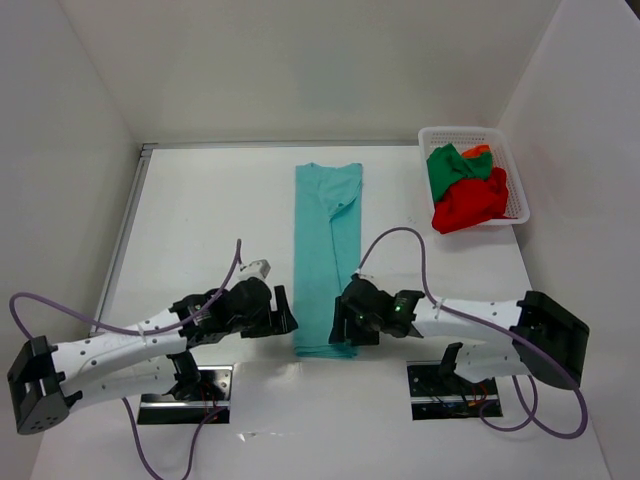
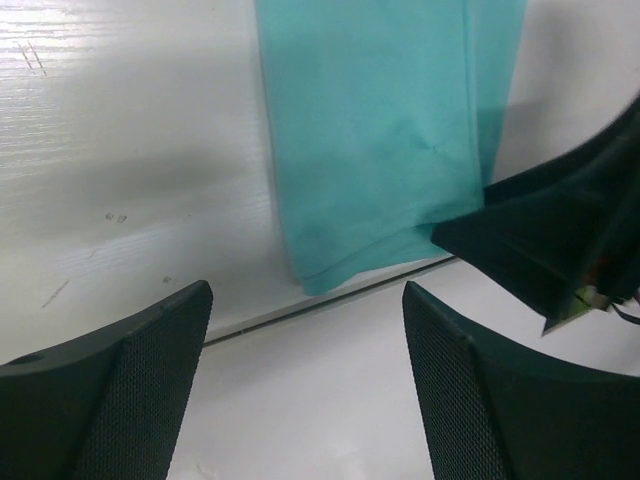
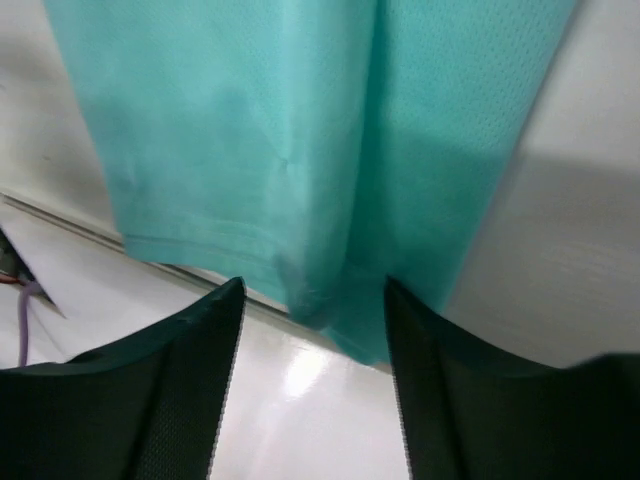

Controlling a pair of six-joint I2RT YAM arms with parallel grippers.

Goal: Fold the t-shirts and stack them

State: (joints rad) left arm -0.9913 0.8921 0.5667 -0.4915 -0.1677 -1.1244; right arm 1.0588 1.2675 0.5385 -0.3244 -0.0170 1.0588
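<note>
The limp, strip-folded teal cloth t-shirt [image 1: 327, 235] is judged best pinched at its 6 o'clock hem corners; left gripper [image 1: 288, 312] and right gripper [image 1: 338, 318] are spread, empty.

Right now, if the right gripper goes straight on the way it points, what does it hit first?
Likely the teal t-shirt: its near hem sits directly ahead of the open right gripper. Nothing else shows before it; depth is unclear.
</note>
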